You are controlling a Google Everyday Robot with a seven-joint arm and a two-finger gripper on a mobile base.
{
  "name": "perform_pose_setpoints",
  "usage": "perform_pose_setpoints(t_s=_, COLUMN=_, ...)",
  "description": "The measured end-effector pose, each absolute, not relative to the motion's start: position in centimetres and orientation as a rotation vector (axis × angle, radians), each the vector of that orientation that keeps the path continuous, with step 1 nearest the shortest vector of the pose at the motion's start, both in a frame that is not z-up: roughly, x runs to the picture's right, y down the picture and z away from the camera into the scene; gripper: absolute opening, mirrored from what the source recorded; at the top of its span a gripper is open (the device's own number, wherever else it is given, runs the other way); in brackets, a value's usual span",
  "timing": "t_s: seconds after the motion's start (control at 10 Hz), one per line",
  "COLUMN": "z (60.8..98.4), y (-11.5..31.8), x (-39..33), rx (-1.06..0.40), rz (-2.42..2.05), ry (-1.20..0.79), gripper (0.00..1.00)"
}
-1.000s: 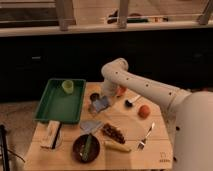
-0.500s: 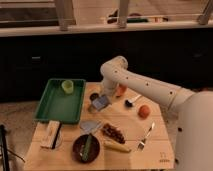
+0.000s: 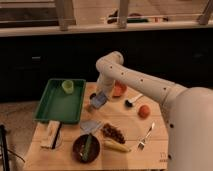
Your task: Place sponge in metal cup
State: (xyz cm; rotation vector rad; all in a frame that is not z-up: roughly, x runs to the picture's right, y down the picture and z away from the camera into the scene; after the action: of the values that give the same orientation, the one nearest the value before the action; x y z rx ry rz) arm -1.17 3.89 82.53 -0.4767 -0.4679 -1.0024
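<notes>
Sponge [image 3: 98, 100] raised, tilted under gripper [image 3: 102, 95]

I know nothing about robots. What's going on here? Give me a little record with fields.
scene: wooden table with kitchen items
gripper: gripper raised over the table's back left, beside the green tray
sponge: sponge blue-grey, at the gripper's tip
metal cup: metal cup mostly hidden behind the sponge and gripper
in tray: light green cup
nearby: orange bowl, orange fruit, fork, banana, dark bowl
task status: sponge not visibly inside the cup
</notes>
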Motion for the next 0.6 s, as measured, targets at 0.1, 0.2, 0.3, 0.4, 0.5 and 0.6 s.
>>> perform_pose_setpoints(t_s=0.1, z=82.5, y=3.7, x=-1.6, rx=-0.479, rz=-1.038, ry=-0.475, gripper=0.09)
perform_pose_setpoints(t_s=0.2, z=82.6, y=3.7, x=-1.8, rx=-0.489, rz=-1.068, ry=-0.480, gripper=0.09)
perform_pose_setpoints(t_s=0.3, z=82.8, y=3.6, x=-2.6, rx=-0.492, rz=-1.104, ry=-0.488, gripper=0.09)
perform_pose_setpoints(t_s=0.4, z=83.0, y=3.5, x=-3.3, rx=-0.501, rz=-1.136, ry=-0.498, gripper=0.09)
perform_pose_setpoints(t_s=0.5, z=83.3, y=3.3, x=-3.3, rx=-0.509, rz=-1.156, ry=-0.501, gripper=0.09)
perform_pose_setpoints(t_s=0.6, z=83.5, y=3.2, x=-3.4, rx=-0.521, rz=-1.177, ry=-0.505, gripper=0.09)
